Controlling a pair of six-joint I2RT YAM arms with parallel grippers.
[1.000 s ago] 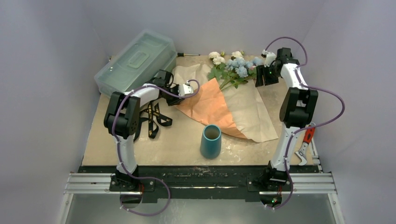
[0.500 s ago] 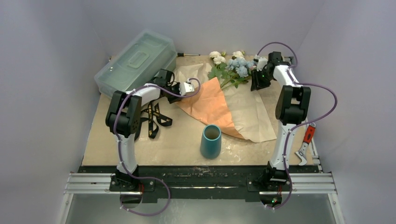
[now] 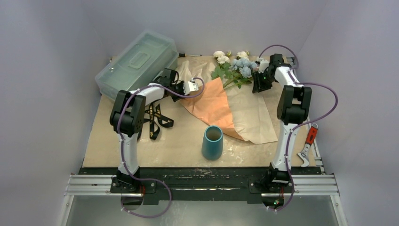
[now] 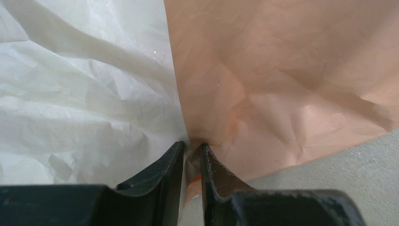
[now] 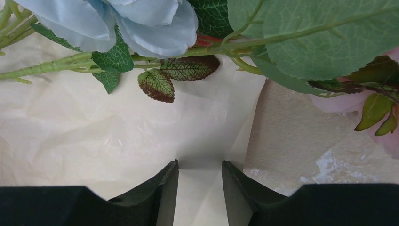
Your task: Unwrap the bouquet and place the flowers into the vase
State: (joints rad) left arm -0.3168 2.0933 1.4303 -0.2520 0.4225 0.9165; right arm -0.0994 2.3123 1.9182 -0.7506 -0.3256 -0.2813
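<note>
**Flowers on spread paper**

We see the flowers [image 3: 234, 69] lying upper centre on the spread paper [image 3: 211, 101], the vase [image 3: 212, 142] upright lower centre on the table [image 3: 179, 146]. The left fingers [image 4: 162, 174] pinch the paper's orange edge. The right fingers [image 5: 165, 188] stand slightly apart over tan paper below the stems; we cannot tell whether they grip it.

Robot lab cell: bare grey walls [image 3: 56, 28]; aluminium base rail [image 3: 89, 184]
</note>
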